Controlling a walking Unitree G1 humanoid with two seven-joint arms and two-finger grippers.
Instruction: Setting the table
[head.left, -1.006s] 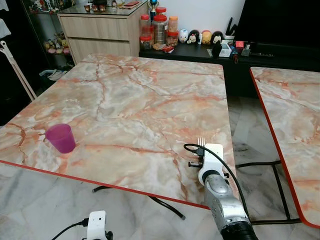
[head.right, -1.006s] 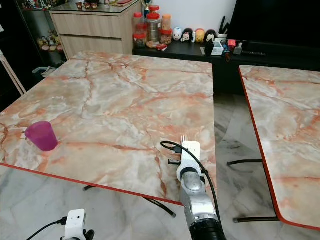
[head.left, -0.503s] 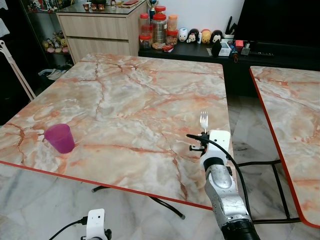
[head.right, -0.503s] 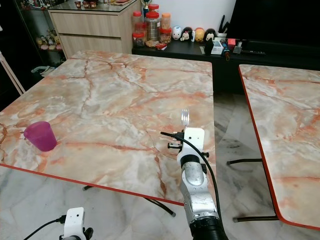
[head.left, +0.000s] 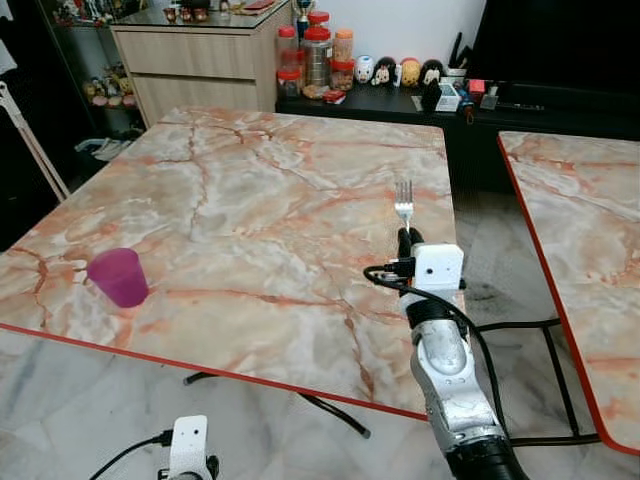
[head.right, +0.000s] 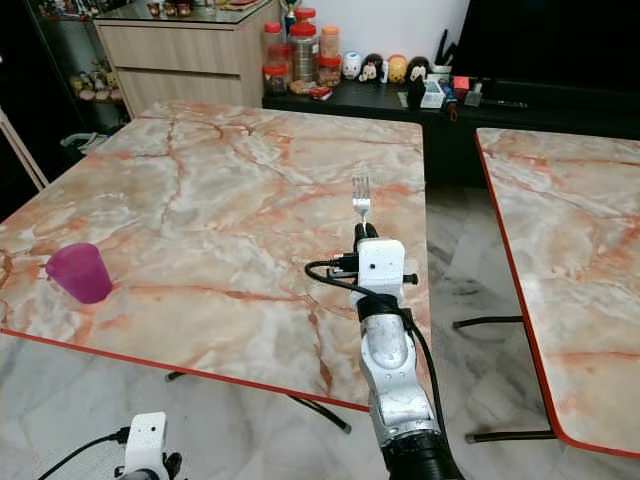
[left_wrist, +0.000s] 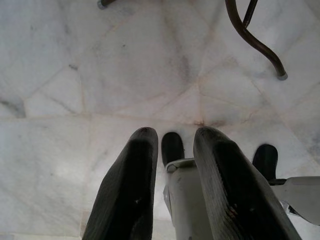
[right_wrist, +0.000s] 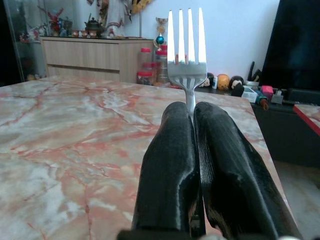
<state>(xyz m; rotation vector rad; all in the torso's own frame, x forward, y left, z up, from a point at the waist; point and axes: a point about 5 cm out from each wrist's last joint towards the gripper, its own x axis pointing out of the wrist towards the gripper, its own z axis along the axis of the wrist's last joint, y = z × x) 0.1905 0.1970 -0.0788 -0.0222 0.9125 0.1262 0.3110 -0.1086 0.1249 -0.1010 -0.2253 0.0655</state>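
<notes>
Jaws first: our right gripper (right_wrist: 192, 150) has its two black fingers pinched tight on the neck of a fork (head.left: 404, 203), tines pointing up and away from us, so the fork sits in the air over the near right part of the marble table (head.left: 250, 200), not on it. Our left gripper (left_wrist: 172, 175) hangs down by the floor (left_wrist: 75, 75) with its fingers a little apart and nothing between them, so it's idle.

Step-wise, we'd say we're in the carry-and-place part of setting the table: fork in hand, no spot chosen that we can see. A purple cup (head.left: 119, 277) stands near the front left edge, well apart from the fork. Nothing like a plate is out, so where the fork ought to go is a guess for now.

Next move, as we read it, calls for tipping the wrist so the fork lies flat, lowering it onto the marble, then letting go.

Room-wise it's easy. Lots of bare tabletop ahead and to the left. What we'd watch is the table's right edge just beside the arm, with a gap to a second table (head.left: 580, 230) beyond it. Set the fork too far right and it drops to the floor.
</notes>
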